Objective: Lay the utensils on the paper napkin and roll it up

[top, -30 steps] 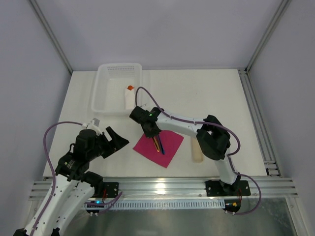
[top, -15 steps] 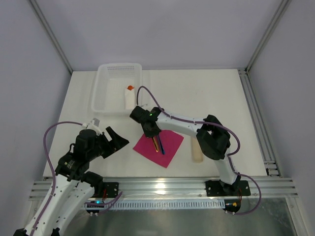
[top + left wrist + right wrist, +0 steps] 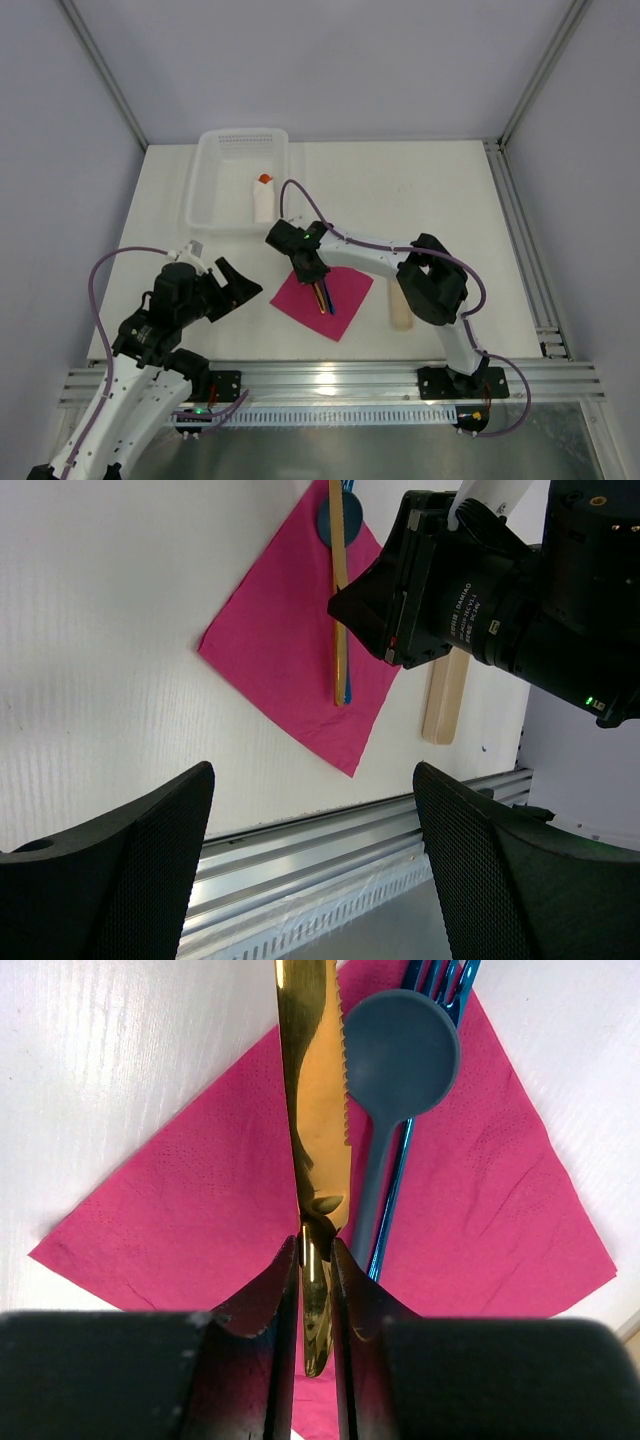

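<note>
R gripper (image 3: 315, 1250): jaws nipped tight on the handle of the knife (image 3: 312, 1110), only a sliver of gap and it's filled by the gold metal. The blade runs straight out ahead of the jaws, in line w/ them. Just to the right of the jaws, and parallel to the knife, lies the spoon (image 3: 400, 1050). The fork (image 3: 445, 975) is tucked under and beyond it, tines at the far end. So all 3 long axes point the same way, directly away from the jaws. The napkin (image 3: 180, 1210) is spread flat right under the jaws, spreading out to both sides and ahead. Can't tell if the knife rests fully on the paper or is a hair above it.

L gripper (image 3: 312, 780): jaws wide apart, gripping nothing. The napkin lies ahead of them, well apart, its near corner pointing back at them. R arm is plainly the nearer one.

My read: placing is nearly done, knife only needs letting go. The roll then has to turn about that shared axis, so an edge to one side of the R jaws gets lifted across the bundle. Thin paper, may crumple or slide on the table (image 3: 450, 200). The beige strip (image 3: 400, 305) lies off beyond the napkin's edge, not part of this.
</note>
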You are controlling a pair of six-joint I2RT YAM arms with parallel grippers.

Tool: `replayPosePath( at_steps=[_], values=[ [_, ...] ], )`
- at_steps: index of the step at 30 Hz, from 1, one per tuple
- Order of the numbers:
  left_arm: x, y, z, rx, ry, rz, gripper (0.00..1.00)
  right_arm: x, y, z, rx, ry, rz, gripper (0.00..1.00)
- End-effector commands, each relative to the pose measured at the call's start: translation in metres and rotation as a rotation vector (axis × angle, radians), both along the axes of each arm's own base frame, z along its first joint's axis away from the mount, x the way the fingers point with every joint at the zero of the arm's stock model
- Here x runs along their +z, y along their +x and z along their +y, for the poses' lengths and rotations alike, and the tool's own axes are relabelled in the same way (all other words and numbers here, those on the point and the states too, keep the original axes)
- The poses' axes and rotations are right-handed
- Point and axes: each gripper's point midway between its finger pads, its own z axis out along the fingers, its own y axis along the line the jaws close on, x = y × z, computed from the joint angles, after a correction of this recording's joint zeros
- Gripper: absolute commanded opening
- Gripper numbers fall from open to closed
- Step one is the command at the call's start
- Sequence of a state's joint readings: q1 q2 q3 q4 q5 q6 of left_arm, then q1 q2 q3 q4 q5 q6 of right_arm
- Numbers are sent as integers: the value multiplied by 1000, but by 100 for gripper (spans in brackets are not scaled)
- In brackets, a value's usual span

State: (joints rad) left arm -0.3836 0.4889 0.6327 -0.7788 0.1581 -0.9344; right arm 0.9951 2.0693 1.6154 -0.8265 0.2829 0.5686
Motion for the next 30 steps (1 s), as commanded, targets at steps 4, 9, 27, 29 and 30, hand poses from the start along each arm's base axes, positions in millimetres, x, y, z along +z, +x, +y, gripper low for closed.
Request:
replayPosePath(
  at_steps=[4,9,27,29,30],
  values=[
    [8,3,-4,-21,-16,-25,82,3,2,6,-18,30,-21,4],
    [8,3,-5,-26,-20,-22,82,0,0,6,-25,35,-13,4],
    [6,3,-7,-31,-25,-13,82,-8,-1,0,-30,5,-10,4],
    [6,3,-7,-30,-26,-13,82,-8,-1,-1,-30,2,-11,4],
    [6,3,-7,-30,-27,-15,82,-8,-1,0,-30,2,-11,4]
  ],
)
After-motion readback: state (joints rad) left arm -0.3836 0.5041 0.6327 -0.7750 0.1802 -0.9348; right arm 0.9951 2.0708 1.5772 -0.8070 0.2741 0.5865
